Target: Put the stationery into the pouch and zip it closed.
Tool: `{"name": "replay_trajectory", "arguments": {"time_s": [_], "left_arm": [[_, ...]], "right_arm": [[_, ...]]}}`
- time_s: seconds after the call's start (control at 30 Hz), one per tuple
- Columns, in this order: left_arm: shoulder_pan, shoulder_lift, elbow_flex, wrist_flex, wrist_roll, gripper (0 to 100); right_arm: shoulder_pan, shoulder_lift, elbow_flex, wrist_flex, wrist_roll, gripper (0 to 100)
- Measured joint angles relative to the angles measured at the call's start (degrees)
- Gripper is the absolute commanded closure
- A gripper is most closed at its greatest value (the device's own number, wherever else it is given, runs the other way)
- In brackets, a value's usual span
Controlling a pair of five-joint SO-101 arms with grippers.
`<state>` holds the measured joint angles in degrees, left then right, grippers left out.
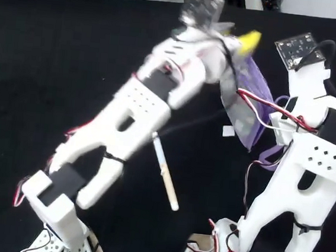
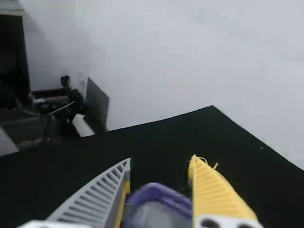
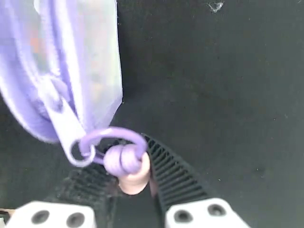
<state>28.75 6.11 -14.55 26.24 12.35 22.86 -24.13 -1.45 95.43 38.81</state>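
The left end effector (image 2: 160, 164) was half open beside the purple pouch (image 2: 156, 202), near the tabletop's (image 1: 56, 50) far edge, right of centre. The right end effector (image 3: 124, 159) pinched the cord (image 3: 114, 135) looped through the zip pull (image 3: 66, 126). The pouch's contents could not be made out. A pencil (image 1: 165, 170) lay outside it on the black tabletop, near the middle. A white wall (image 2: 190, 47) stood beyond the far edge.

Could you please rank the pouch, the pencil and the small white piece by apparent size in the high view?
1. pouch, though lifted nearer the camera
2. pencil
3. small white piece
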Motion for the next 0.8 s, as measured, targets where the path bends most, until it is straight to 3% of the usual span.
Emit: {"name": "replay_trajectory", "arguments": {"time_s": [0.23, 0.5, 0.63, 0.8], "left_arm": [[-13.45, -2.46, -20.13, 31.21, 9.05, 80], [-17.41, -2.73, -23.3, 61.19, 37.63, 80], [-13.71, -0.53, -17.49, 70.07, 47.38, 80], [-7.82, 5.1, -6.33, 71.21, 48.79, 80]], "right_arm": [[0.0, 0.0, 0.0, 0.0, 0.0, 98.7], [-2.02, 0.0, 0.0, 0.7, -0.35, 98.7], [-2.46, 0.0, 0.0, 0.88, -1.76, 98.7], [-2.73, 0.0, 0.0, 0.88, -1.93, 98.7]]}}
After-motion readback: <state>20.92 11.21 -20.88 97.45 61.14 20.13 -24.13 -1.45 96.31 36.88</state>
